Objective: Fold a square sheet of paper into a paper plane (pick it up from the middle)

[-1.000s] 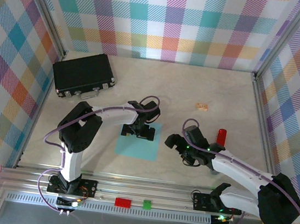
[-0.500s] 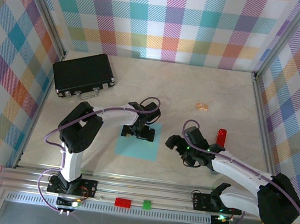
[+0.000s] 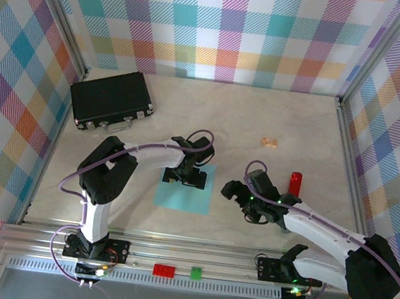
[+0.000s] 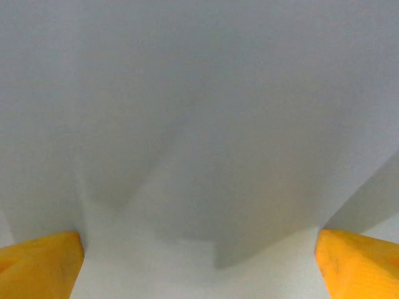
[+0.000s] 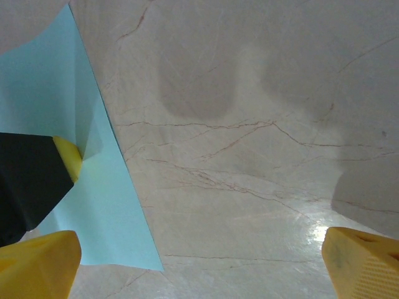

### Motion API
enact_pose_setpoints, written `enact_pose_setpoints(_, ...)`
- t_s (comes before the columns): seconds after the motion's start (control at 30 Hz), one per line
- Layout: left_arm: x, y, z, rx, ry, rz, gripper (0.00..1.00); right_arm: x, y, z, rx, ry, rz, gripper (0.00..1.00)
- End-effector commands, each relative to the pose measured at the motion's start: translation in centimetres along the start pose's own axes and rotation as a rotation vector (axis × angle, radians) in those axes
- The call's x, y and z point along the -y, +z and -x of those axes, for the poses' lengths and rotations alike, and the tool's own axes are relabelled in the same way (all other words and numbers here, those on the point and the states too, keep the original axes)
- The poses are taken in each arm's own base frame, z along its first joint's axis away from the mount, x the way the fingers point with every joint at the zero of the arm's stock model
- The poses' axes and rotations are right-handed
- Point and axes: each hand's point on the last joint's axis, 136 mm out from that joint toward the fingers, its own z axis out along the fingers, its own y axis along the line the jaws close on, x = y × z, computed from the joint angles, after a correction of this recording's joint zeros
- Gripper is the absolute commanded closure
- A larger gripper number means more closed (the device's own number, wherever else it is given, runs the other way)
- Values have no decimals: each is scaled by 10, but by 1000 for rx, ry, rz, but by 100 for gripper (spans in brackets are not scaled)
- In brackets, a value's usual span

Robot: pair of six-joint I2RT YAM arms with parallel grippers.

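The square sheet of paper (image 3: 183, 191) is light turquoise and lies flat on the marble table in front of both arms, with none of a paper plane's folds in it. My left gripper (image 3: 184, 176) points down onto the sheet's far half, jaws wide open. In the left wrist view the pale paper (image 4: 199, 124) is very close, with yellow fingertips (image 4: 37, 268) at both lower corners. My right gripper (image 3: 241, 198) hovers open over bare table just right of the sheet. The right wrist view has the paper's edge (image 5: 106, 205) and a small wrinkle by the left gripper's finger (image 5: 67, 156).
A black case (image 3: 112, 100) lies at the far left. A small tan scrap (image 3: 269, 141) sits at the far middle, and a red-tipped marker (image 3: 296, 183) lies just beyond my right arm. Plaid walls (image 3: 223, 27) enclose the table on three sides.
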Motion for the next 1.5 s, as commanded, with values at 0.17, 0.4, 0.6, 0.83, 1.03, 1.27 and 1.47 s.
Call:
enact_pose_setpoints(0.17,-5,28,-26,-92,11,22,7,12,-2,-4,-6,29,-23,1)
enact_pose_setpoints(0.4,4,2,-11,-9,9,-36,21,11,-7,-3,4,29,-21,1)
enact_pose_setpoints(0.6,17,-27,3,97,3,-146,38,16,-10,-2,17,38,-37,1)
enact_pose_setpoints(0.83,18,-45,7,156,-9,-190,59,20,-15,0,34,45,-49,1)
enact_pose_setpoints(1.03,22,-63,10,187,-16,-245,59,22,-21,3,60,46,-48,1)
enact_pose_setpoints(1.27,51,-101,18,173,-80,-591,56,19,-30,7,91,22,-32,1)
enact_pose_setpoints(1.47,64,-108,29,87,-199,-896,57,13,-39,14,134,-5,5,1)
